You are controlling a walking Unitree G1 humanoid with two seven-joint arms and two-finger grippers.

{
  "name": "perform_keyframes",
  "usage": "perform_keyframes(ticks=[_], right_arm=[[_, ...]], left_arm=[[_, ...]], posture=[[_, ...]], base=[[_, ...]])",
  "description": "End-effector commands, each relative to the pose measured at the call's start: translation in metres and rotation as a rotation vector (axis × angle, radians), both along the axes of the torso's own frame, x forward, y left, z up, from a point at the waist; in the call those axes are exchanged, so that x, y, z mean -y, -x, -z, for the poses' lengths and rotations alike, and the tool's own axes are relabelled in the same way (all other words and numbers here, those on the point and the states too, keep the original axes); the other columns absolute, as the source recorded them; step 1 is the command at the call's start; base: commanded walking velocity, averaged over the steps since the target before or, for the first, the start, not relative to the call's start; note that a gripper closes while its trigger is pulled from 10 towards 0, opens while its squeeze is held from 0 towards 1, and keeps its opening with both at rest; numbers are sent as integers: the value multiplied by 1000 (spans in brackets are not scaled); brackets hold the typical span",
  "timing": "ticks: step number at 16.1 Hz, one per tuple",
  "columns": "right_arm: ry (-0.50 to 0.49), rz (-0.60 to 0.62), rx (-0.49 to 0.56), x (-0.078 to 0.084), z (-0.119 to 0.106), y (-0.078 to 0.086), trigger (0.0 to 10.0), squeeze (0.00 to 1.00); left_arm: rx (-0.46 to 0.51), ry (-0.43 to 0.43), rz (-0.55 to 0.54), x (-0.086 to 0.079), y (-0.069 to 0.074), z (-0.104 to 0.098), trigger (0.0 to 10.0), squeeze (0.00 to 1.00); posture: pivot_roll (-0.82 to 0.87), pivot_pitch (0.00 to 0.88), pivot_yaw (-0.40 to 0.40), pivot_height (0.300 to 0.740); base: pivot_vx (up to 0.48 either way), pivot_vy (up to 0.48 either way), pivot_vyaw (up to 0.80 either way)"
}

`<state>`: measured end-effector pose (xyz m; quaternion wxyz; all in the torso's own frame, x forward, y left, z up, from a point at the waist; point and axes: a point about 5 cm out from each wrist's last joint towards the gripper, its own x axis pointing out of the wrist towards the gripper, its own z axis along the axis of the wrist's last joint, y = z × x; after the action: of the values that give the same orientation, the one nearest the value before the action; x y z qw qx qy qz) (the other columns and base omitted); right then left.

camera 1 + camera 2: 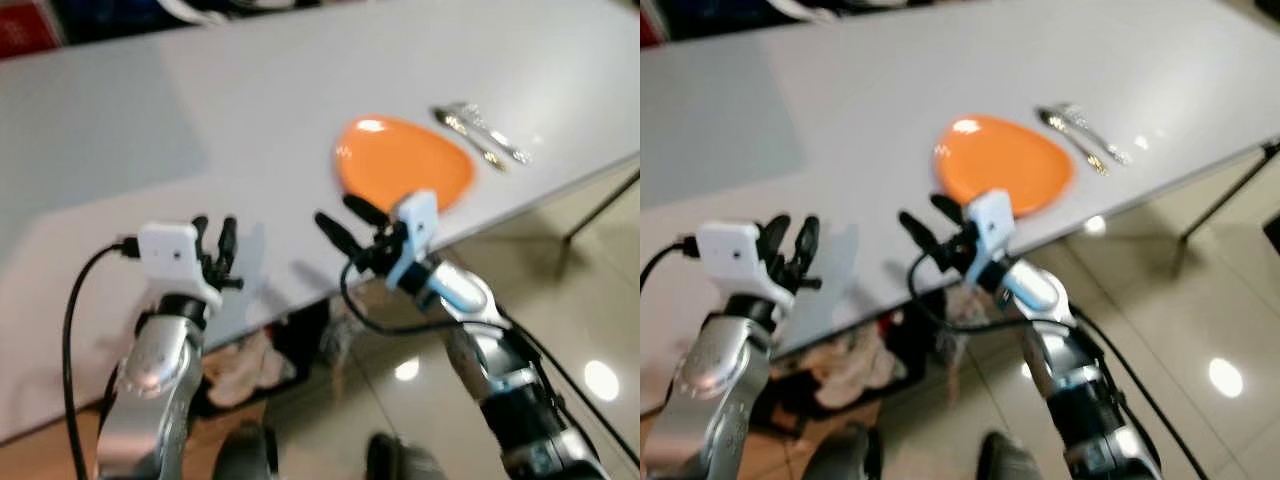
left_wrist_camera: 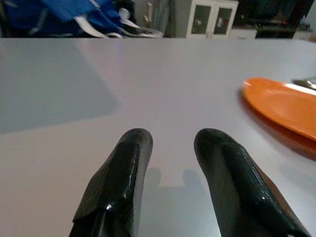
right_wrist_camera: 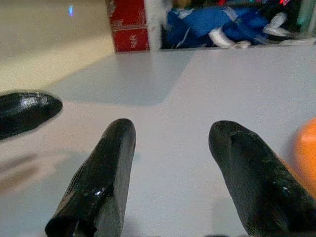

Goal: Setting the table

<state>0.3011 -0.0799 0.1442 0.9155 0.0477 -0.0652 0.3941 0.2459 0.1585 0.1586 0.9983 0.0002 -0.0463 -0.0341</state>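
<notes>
An orange plate [image 1: 405,164] lies near the front right edge of the white table [image 1: 250,110]. Two pieces of silver cutlery [image 1: 482,133] lie side by side just right of the plate. My left gripper [image 1: 214,232] hovers over the table's front edge, well left of the plate, open and holding nothing. My right gripper [image 1: 340,218] hangs just in front of the plate's near rim, open and empty too. In the left wrist view the plate [image 2: 284,104] sits off to one side of the black fingers [image 2: 121,177].
Below the table edge there is glossy tiled floor [image 1: 590,300] and a dark table leg [image 1: 600,205]. Clothes or bags [image 1: 245,365] lie under the table. Blue fabric [image 3: 232,24] and a red box [image 3: 128,24] stand beyond the far side.
</notes>
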Motion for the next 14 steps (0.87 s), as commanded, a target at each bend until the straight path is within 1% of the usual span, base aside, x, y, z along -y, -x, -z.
perform_keyframes(ticks=[1, 2, 3, 4, 6, 7, 9, 11, 13, 14], right_arm=[[31, -40, -10, -3, 3, 2, 10000, 0], [37, -61, -18, -4, 2, 2, 10000, 0], [87, -3, -22, -2, 3, -5, 10000, 0], [59, -15, -23, -2, 0, -7, 10000, 0], [66, -18, -17, -1, 0, -9, 10000, 0], [62, -30, -29, -2, 2, -9, 10000, 0], [71, -47, -32, -2, 4, -7, 10000, 0], [55, -62, -31, -1, 4, -5, 10000, 0], [46, -102, -4, 2, 0, -1, 10000, 0], [38, -115, -8, 4, 0, 0, 10000, 0]], left_arm=[[-7, -12, 1, 0, -2, 3, 10000, 0], [-9, -23, 11, 2, -3, 5, 10000, 0], [-7, -22, 21, 3, -5, 5, 10000, 0], [-5, -26, 41, 5, -7, 5, 10000, 0], [8, -14, 82, 10, -7, 5, 10000, 0], [18, -33, 149, 18, -5, 6, 10000, 0], [22, -2, 240, 27, 0, 7, 10000, 0], [37, -5, 243, 28, 2, 7, 10000, 0], [54, 27, 287, 30, 5, 5, 10000, 0], [59, 48, 367, 36, 10, 2, 10000, 0]], posture=[[-56, 118, -29, 740], [-56, 112, -28, 740], [-58, 104, -27, 740], [-57, 99, -27, 740], [-58, 90, -25, 740], [-57, 90, -25, 740], [-57, 89, -25, 740], [-57, 94, -23, 740], [-59, 96, -22, 740], [-62, 99, -20, 740]], base=[[0, 480, 794], [0, 480, 794], [0, 480, 0], [0, 480, 0], [0, 480, 0], [0, 0, 0], [0, 0, 0], [0, 0, 0], [0, 0, 775], [0, 0, 781]])
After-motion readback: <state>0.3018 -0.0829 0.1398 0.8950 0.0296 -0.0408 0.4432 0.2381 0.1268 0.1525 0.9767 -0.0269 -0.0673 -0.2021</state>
